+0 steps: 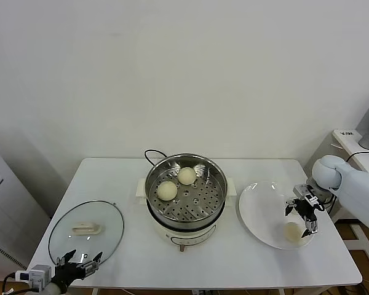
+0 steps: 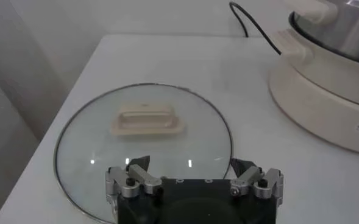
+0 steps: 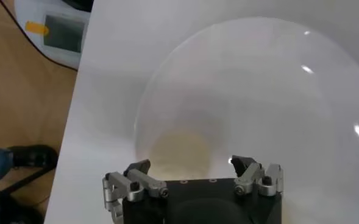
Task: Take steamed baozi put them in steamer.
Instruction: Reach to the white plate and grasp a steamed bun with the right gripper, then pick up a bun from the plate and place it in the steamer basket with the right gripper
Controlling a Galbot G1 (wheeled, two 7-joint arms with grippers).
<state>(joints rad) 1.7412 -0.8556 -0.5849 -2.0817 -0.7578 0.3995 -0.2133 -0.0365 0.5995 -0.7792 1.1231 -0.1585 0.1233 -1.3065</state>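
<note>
The steamer (image 1: 186, 192) stands mid-table, a shiny perforated steel basket on a cream cooker base; its side shows in the left wrist view (image 2: 325, 91). Two baozi lie in it, one at the left (image 1: 167, 190) and one at the back (image 1: 186, 176). Two more baozi (image 1: 293, 231) lie on the white plate (image 1: 258, 209) at the right. My right gripper (image 1: 302, 216) hangs open just above one of them, jaws wide on either side of it. My left gripper (image 1: 80, 260) is open and empty at the table's front left edge, by the glass lid (image 1: 86, 231).
The round glass lid with a cream handle (image 2: 144, 120) lies flat at the table's front left. A black cord (image 1: 152, 155) runs behind the steamer. A cabinet with a device (image 1: 357, 142) stands to the right of the table.
</note>
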